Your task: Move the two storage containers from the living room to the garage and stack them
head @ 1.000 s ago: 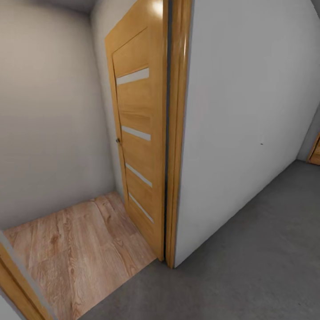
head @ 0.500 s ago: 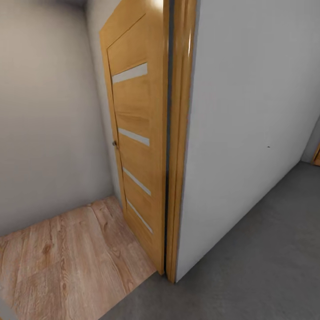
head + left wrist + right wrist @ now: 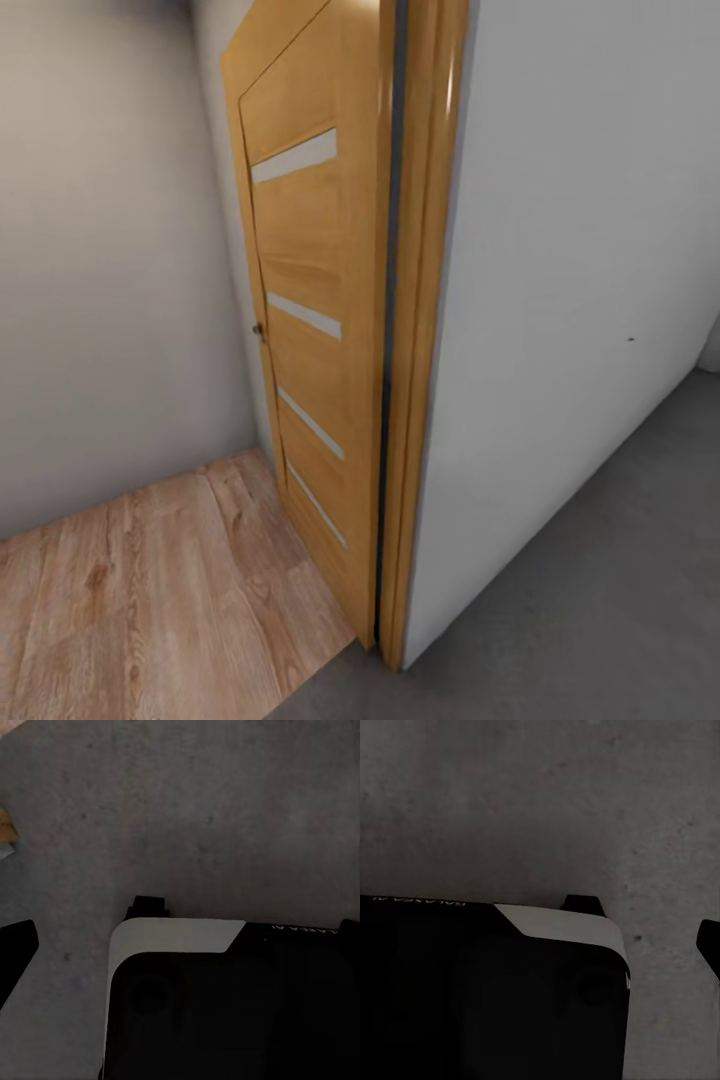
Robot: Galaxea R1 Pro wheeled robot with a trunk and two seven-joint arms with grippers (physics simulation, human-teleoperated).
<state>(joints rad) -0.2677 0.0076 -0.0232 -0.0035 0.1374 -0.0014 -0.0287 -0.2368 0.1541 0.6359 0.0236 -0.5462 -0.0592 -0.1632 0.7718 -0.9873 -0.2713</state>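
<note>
Wooden door (image 3: 310, 300) open against wall, concrete floor (image 3: 600, 560) at right

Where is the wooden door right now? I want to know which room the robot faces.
In the head view, the wooden door stands open at centre, between wood-plank floor on its left and grey concrete floor on its right.

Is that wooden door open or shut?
Open. The wooden door is swung back, its face in view, with the wood-plank floor showing through beside the grey concrete floor.
</note>
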